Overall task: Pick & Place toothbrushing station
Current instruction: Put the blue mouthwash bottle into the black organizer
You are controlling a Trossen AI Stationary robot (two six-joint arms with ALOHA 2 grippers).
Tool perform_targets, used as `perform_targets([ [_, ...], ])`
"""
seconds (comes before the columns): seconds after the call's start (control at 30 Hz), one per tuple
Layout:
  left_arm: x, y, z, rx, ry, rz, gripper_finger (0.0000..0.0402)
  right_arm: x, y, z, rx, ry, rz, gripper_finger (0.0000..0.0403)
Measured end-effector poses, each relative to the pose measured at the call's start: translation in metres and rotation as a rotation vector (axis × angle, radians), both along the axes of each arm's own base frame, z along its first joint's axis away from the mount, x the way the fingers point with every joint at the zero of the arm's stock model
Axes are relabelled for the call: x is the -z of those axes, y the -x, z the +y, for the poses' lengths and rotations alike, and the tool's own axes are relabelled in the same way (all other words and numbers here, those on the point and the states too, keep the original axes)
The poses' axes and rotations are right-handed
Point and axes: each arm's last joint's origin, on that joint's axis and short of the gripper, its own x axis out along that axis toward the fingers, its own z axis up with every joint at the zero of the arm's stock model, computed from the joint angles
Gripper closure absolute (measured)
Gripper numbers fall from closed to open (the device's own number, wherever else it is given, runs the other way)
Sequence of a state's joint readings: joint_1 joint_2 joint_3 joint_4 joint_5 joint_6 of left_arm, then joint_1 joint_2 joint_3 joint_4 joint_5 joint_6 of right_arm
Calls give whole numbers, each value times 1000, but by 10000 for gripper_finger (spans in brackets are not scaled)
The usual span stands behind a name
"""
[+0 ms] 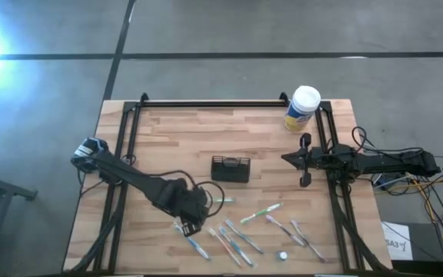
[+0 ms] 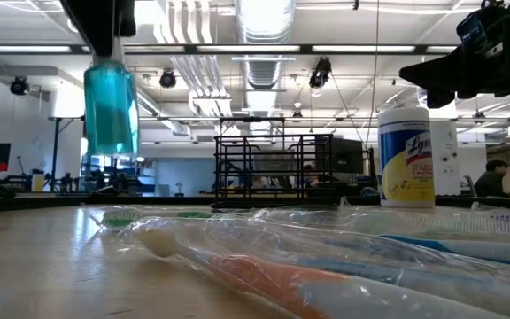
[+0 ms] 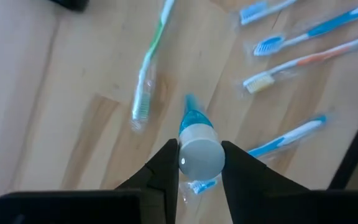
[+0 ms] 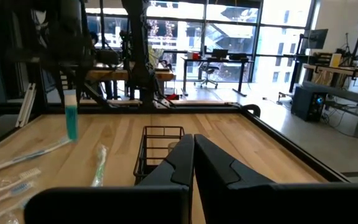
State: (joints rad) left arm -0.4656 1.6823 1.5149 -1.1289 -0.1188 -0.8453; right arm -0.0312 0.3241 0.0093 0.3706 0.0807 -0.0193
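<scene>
The black mesh caddy [image 1: 230, 168] stands upright near the middle of the wooden table [image 1: 175, 135]; through its mesh in the right wrist view it looks empty, though the far compartments are hard to read. At about two o'clock from it, by the table's far edge, stands a white-capped, yellow-labelled canister [image 1: 301, 108]. Toothbrushes in clear wrappers [image 1: 241, 235] lie scattered from five to six o'clock of the caddy, and a green one [image 3: 148, 68] lies apart at seven. The left gripper [image 3: 199, 163] holds a small blue bottle with a pale cap [image 3: 197, 146], lifted clear of the table at eight o'clock. The right gripper [image 1: 306, 160], fingers pressed together and empty, waits at three o'clock. Beyond lies a workshop with desks [image 4: 222, 62] and tall windows [image 4: 272, 28].
</scene>
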Motion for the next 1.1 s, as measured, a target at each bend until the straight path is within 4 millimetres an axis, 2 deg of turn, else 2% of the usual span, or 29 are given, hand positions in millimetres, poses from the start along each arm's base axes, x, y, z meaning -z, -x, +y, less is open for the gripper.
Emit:
perform_targets([
  [0.2, -28, 29, 17, -22, -27, -115, 306, 0, 0, 0, 0, 0, 1, 394],
  [0.33, -40, 56, 33, -59, -55, -205, 306, 1, 0, 0, 0, 0, 7, 394],
  [0.43, -42, 77, 44, -56, -52, -285, 306, 1, 0, 0, 0, 1, 8, 394],
  [0.57, -32, 101, 55, 11, -24, -423, 306, 1, 0, 0, 0, 2, 9, 394],
  [0.87, 21, 152, 82, -22, 70, -604, 306, 2, 0, 0, 1, 10, 22, 394],
  [1.0, 39, 164, 88, -69, 120, -672, 306, 2, 0, 0, 1, 10, 22, 394],
  [1.1, 43, 167, 91, -106, 132, -695, 306, 2, 0, 0, 1, 10, 22, 394],
])
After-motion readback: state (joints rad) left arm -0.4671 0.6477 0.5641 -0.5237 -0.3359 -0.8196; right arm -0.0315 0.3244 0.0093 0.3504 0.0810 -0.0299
